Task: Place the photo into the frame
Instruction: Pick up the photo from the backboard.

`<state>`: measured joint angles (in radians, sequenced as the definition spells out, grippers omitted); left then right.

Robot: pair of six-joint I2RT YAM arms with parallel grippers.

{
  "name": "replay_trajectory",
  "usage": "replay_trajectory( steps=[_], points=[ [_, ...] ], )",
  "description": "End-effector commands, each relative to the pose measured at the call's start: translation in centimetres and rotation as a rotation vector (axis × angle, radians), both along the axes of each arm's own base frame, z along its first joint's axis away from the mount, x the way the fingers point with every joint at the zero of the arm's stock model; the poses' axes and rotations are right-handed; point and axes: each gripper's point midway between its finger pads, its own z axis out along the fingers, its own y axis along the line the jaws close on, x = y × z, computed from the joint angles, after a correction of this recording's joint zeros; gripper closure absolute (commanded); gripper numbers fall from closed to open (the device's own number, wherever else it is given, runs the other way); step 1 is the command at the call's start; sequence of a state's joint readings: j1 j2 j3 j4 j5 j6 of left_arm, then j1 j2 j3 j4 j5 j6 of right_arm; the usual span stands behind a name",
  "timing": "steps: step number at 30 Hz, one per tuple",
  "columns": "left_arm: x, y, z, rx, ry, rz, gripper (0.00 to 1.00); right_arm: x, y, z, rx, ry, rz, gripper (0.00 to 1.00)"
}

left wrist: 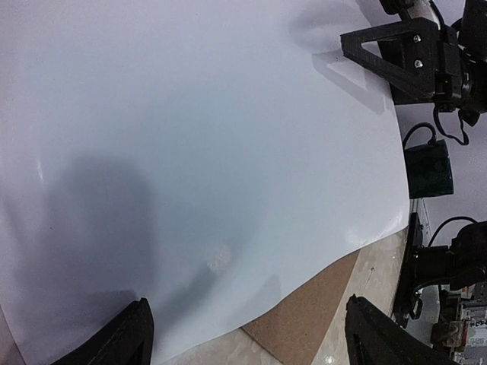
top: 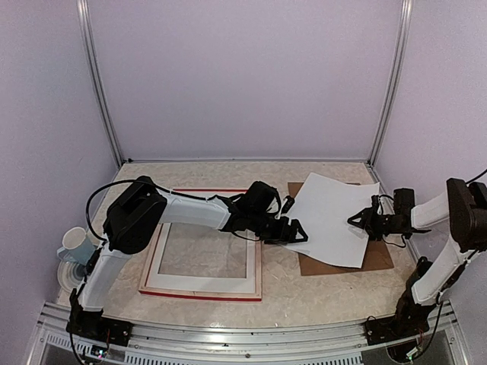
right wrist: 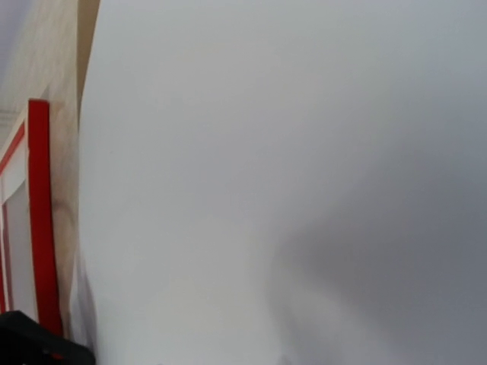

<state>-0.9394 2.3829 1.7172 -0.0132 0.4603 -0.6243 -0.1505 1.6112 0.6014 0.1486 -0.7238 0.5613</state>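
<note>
The photo (top: pixel 335 217) shows its plain white side and lies partly on a brown backing panel (top: pixel 346 262) at the right, its near edge curling up. In the left wrist view the photo (left wrist: pixel 205 129) fills most of the picture. My left gripper (top: pixel 293 230) sits at its left edge, open, fingertips (left wrist: pixel 137 334) wide apart with the photo's edge between them. My right gripper (top: pixel 359 222) is at the photo's right edge, one finger over the sheet; its own view shows mostly white photo (right wrist: pixel 289 167). The red frame (top: pixel 198 296) lies flat at the left, also in the right wrist view (right wrist: pixel 42 213).
A white mat (top: pixel 163 258) with a window sits inside the frame. A pale cup (top: pixel 74 242) stands by the left wall on a round object. Metal rails run along the near table edge. Purple walls close in the back and sides.
</note>
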Motion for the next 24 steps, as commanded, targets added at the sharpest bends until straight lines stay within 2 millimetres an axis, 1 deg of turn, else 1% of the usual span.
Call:
replay_trajectory(
  steps=[1, 9, 17, 18, 22, 24],
  points=[
    [-1.5, 1.0, -2.9, 0.069, 0.056, -0.012, 0.14, -0.3, 1.2, 0.1, 0.039, 0.006, 0.061, 0.56],
    [-1.5, 1.2, -2.8, 0.071, 0.053, -0.009, 0.14, -0.4, 1.3, 1.0, 0.045, 0.002, 0.072, 0.61],
    [-1.6, 1.2, -2.9, 0.072, 0.053, -0.012, 0.14, -0.9, 0.9, 1.2, 0.033, 0.016, 0.072, 0.62],
    [-1.5, 1.2, -2.9, 0.071, 0.052, -0.010, 0.14, -1.0, 0.8, 1.2, 0.026, 0.017, 0.071, 0.63],
    [-1.6, 1.2, -3.0, 0.068, 0.056, -0.012, 0.14, -1.0, 0.5, 1.3, 0.007, 0.008, 0.063, 0.72],
    [-1.6, 1.2, -3.0, 0.067, 0.057, -0.011, 0.14, -1.2, 0.5, 1.2, 0.011, 0.013, 0.064, 0.74]
  ],
)
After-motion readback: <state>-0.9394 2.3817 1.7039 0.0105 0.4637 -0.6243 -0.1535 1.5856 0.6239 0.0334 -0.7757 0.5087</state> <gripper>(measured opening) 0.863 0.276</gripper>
